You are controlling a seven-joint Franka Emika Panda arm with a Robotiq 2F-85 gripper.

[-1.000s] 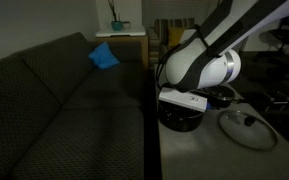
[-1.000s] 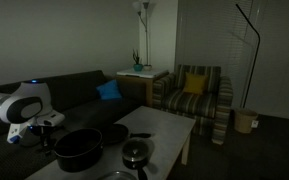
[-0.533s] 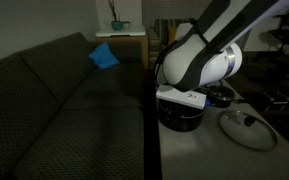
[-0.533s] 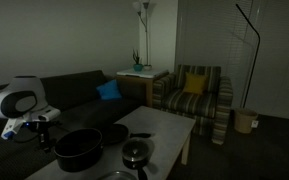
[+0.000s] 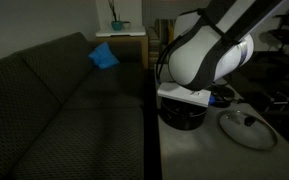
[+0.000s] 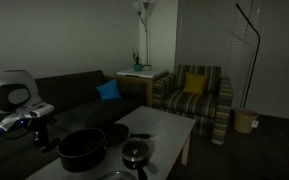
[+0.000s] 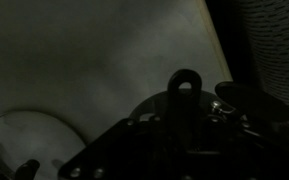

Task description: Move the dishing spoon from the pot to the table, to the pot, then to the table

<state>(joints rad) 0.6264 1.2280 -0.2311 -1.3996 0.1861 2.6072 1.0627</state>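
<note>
pincer point(image 6: 39, 128) | apparently clamped on dishing spoon point(image 7: 187, 86), view very dim | spoon's looped handle end upright between the jaws | both raised just beside pot point(image 6: 81, 148), outside its rim | pot stands on surface point(image 6: 156, 124)

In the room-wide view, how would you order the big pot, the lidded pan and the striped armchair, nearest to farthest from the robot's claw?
1. Big pot, just beside the gripper, at the table edge.
2. Lidded pan, farther along the table.
3. Striped armchair, beyond the table.
</note>
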